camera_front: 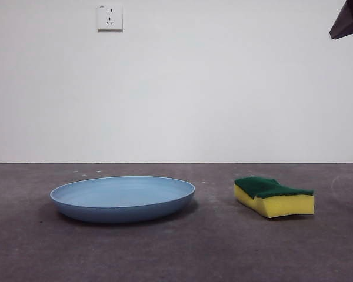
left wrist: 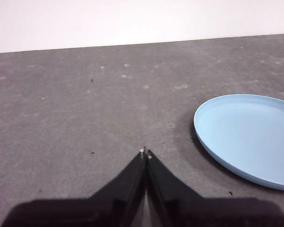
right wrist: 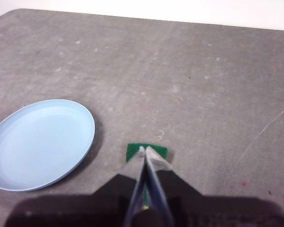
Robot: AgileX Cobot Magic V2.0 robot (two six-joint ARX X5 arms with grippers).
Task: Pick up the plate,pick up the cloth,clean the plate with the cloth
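My left gripper [left wrist: 146,152] hangs above the grey table [left wrist: 85,104], its two black jaws pressed together so their tips meet, with nothing between them. The light blue plate [left wrist: 248,137] lies flat on the table off to one side of my jaws, apart from them, its far edge cut off by the frame. A pale wall [left wrist: 132,19] rises behind the table.

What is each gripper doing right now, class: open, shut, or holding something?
Left gripper: shut, holding nothing, beside the plate.
Right gripper: shut, holding nothing, above the sponge.
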